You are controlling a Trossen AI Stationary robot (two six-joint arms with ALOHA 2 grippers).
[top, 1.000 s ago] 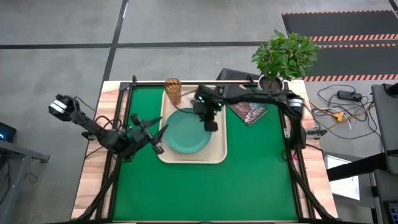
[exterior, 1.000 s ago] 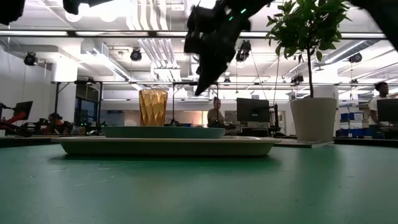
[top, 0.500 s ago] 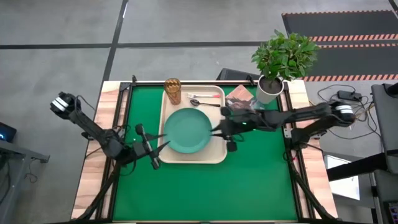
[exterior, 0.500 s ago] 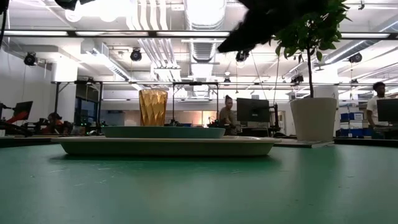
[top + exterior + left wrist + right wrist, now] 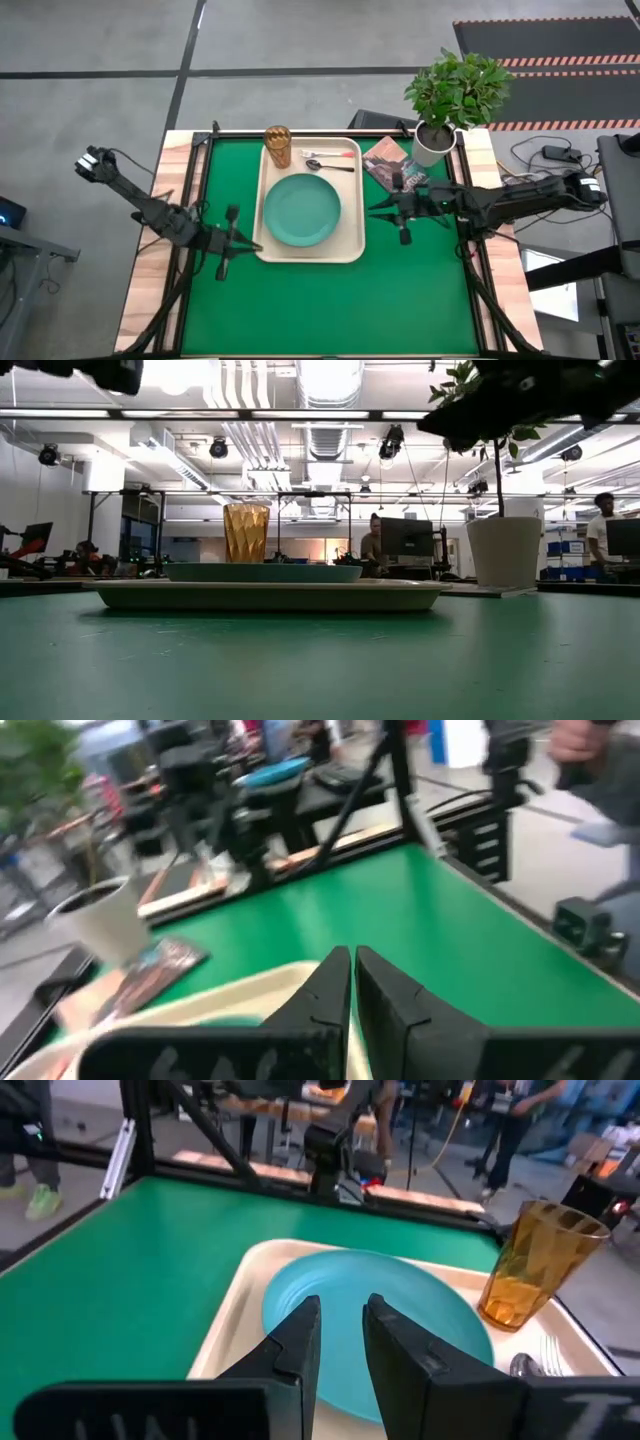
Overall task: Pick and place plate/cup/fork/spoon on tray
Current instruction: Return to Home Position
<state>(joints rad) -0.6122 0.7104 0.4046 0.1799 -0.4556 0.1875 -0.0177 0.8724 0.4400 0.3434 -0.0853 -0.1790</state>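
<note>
Green worktop (image 5: 320,300) carries the tray (image 5: 352,252) with plate (image 5: 301,209), cup (image 5: 278,146), fork (image 5: 552,1348) and spoon (image 5: 524,1368) aboard — so left arm (image 5: 150,207) and right arm (image 5: 500,200) hang clear either side, left jaws closed, right jaws narrowly parted, empty.

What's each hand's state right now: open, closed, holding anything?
Left hand: closed, holding nothing.
Right hand: slightly open, holding nothing.

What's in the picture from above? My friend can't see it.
A cream tray on a green table holds a teal plate, with an amber cup, fork and spoon along its far edge. The left gripper and right gripper flank the tray.
</note>
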